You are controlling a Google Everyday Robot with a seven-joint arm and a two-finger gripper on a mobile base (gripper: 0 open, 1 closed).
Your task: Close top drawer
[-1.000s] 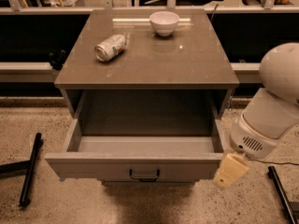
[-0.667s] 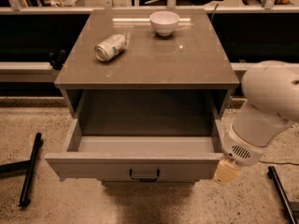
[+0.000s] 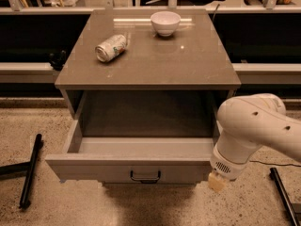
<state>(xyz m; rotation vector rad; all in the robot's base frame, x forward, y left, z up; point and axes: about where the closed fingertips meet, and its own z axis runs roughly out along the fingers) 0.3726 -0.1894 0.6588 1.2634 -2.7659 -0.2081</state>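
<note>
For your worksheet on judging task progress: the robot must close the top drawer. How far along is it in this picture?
Done: nothing yet; the wide grey-beige top drawer with a black bar handle stands pulled far out of the grey cabinet. In hand: the gripper on the white arm sits by the front panel's right end; contact is unclear. Left: pushing the drawer fully in.

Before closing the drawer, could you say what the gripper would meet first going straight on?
Probably the floor: the gripper points down beside a front corner of the top drawer, though depth is unclear.
</note>
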